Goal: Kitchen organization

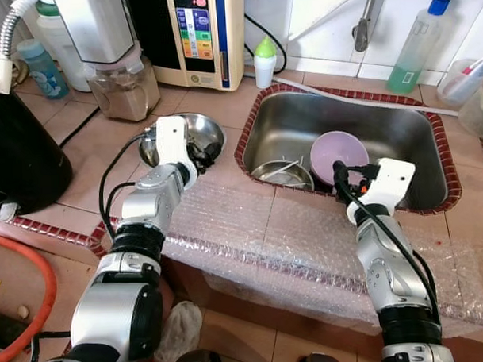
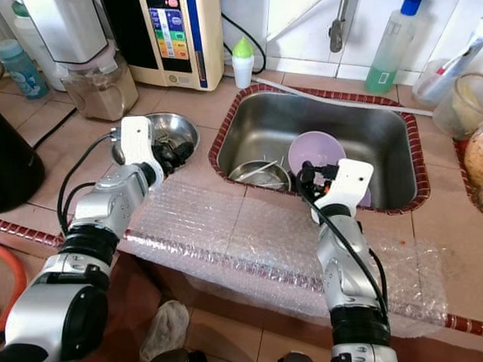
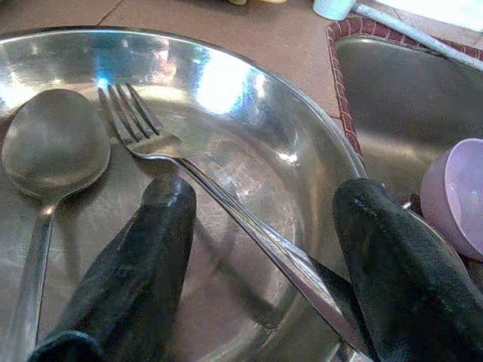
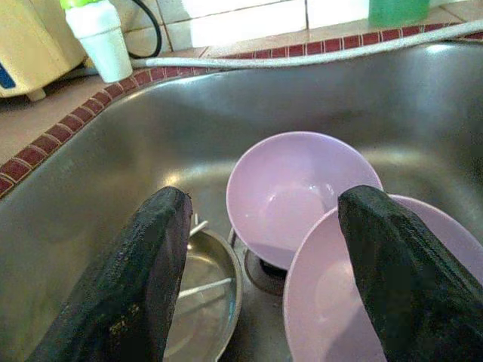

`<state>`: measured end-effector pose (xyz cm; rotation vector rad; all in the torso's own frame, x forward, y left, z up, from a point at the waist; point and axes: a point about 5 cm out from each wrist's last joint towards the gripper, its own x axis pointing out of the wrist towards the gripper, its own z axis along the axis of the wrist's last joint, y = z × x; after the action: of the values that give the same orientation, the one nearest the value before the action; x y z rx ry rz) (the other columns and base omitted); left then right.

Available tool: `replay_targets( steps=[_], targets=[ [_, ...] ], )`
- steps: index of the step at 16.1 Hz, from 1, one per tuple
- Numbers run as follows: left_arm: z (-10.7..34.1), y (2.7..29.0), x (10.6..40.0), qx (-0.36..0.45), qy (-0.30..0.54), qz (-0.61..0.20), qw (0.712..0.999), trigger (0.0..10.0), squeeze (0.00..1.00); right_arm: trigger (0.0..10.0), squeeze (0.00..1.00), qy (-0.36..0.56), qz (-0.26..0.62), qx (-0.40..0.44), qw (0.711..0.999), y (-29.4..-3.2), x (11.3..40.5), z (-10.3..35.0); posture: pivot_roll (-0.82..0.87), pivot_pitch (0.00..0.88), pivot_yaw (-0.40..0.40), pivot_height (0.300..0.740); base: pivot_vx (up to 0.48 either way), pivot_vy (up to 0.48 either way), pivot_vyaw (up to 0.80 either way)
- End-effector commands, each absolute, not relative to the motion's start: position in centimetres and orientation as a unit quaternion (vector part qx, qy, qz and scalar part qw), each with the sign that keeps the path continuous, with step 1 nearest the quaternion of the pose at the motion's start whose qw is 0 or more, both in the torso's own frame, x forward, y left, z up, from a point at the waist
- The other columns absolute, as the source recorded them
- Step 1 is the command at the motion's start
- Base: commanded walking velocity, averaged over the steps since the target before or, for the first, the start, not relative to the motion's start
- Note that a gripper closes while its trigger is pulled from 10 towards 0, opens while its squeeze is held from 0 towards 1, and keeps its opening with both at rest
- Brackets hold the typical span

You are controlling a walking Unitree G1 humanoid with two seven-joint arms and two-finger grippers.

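left eye view: I have the left gripper (image 1: pixel 199 155) over the steel bowl (image 1: pixel 212 134) on the counter, centre-left of frame. Right gripper (image 1: pixel 342 177) hangs at the near edge of the sink (image 1: pixel 398 128), centre-right, above the purple bowl (image 1: pixel 340 152).
right eye view: same layout; a small steel dish (image 2: pixel 261 174) lies in the sink left of the purple bowl; bubble wrap (image 2: pixel 227 229) covers the counter edge.
left wrist view: fingers wide, holding nothing. Fork (image 3: pixel 189 170) runs diagonally between them, spoon (image 3: pixel 49 151) at left of frame, both in the steel bowl.
right wrist view: fingers wide, empty. Two purple bowls between and beyond them, centre and lower right (image 4: pixel 332 279).
risk: I judge the thin fork may slip from the pads on the slick metal, or the bowl may skid if I push down.
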<state>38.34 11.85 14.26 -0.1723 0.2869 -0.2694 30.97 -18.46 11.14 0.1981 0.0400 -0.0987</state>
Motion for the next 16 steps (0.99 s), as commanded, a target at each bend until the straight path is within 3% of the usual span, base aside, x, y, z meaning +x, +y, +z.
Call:
replay_targets(
  steps=[1,16],
  targets=[
    [14.2,12.4,38.5,-0.094,0.154,-0.124,0.976,0.0,0.0,10.0,0.0,0.012,-0.048,0.097,0.994,-18.4,30.9,11.8,-0.13,0.044,0.086,0.74,0.0,0.0,0.0],
    [13.9,14.0,38.3,-0.12,0.154,-0.093,0.976,0.0,0.0,10.0,0.0,0.016,-0.035,0.091,0.995,-18.1,31.4,11.9,-0.12,0.034,0.07,0.74,0.0,0.0,0.0]
  ],
)
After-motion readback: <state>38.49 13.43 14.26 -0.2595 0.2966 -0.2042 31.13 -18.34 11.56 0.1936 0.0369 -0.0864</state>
